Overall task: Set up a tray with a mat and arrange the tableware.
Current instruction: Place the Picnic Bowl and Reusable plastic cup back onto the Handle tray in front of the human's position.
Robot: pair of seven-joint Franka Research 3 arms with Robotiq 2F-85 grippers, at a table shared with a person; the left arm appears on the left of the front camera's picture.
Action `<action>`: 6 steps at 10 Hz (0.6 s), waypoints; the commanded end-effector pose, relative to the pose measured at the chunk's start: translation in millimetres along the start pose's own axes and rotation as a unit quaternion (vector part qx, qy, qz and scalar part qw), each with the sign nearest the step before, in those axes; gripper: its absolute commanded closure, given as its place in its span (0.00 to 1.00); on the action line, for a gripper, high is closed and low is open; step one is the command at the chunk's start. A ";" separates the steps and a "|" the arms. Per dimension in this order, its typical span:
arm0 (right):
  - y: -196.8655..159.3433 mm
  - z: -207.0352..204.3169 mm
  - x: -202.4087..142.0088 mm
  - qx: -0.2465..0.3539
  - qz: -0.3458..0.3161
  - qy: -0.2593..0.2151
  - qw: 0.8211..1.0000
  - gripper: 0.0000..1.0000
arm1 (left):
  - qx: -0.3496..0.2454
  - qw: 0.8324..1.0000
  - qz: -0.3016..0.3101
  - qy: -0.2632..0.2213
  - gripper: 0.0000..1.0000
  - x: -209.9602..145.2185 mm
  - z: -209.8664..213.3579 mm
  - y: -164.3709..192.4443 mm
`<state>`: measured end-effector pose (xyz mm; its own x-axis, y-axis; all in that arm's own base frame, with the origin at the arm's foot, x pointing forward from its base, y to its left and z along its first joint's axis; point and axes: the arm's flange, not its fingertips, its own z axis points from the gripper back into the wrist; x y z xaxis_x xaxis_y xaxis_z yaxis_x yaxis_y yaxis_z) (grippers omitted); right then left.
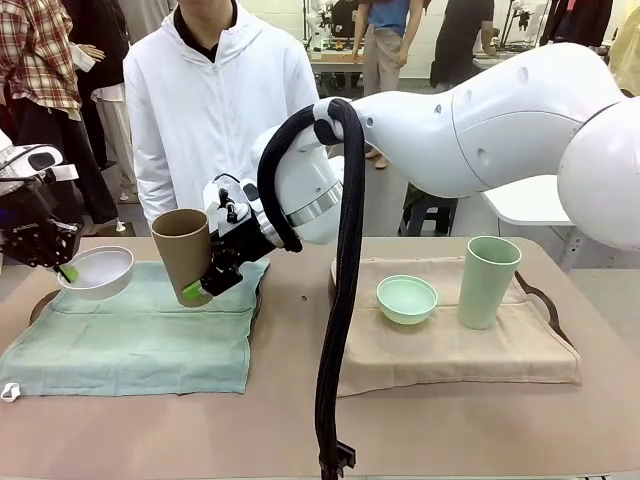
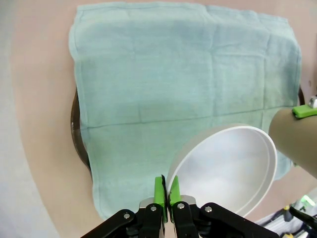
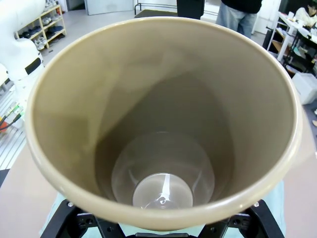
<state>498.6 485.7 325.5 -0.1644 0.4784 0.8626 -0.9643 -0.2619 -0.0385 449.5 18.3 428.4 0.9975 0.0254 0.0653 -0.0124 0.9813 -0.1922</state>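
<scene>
Tan-brown cup [image 3: 163, 124] gripped by right end effector [image 1: 205, 280], tilted over green mat [image 1: 140, 330] near counter's left edge | left end effector [image 2: 167, 191] pinching white bowl [image 2: 230, 168] rim above mat's left corner

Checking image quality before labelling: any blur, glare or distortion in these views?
Front view: sharp, evenly lit, soft shadows. Left wrist view: wide-angle bending at the edges, soft sheen inside the small white bowl. Right wrist view: the tan-brown cup looms large, with a small glare spot at its bottom.
</scene>
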 end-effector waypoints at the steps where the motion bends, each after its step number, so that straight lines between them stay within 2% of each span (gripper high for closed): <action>1: 2.7 0.0 1.2 0.005 0.001 -0.001 1.000 0.20 | 0.000 1.000 -0.002 -0.003 0.96 -1.4 4.8 -0.7; 4: 0.6 -0.9 -0.1 0.002 0.000 0.000 1.000 0.19 | 0.003 1.000 -0.008 -0.004 0.96 1.8 -8.4 -2.9; 6: -4.6 -8.6 -17.3 0.006 -0.011 0.003 1.000 0.19 | 0.003 1.000 -0.010 -0.008 0.96 9.2 -24.1 -6.0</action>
<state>499.1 484.7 314.0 -0.1509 0.4847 0.8616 -0.9644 -0.2635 -0.0207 455.1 12.0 417.0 0.9978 0.0148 0.0642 -0.0028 0.9830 -0.1834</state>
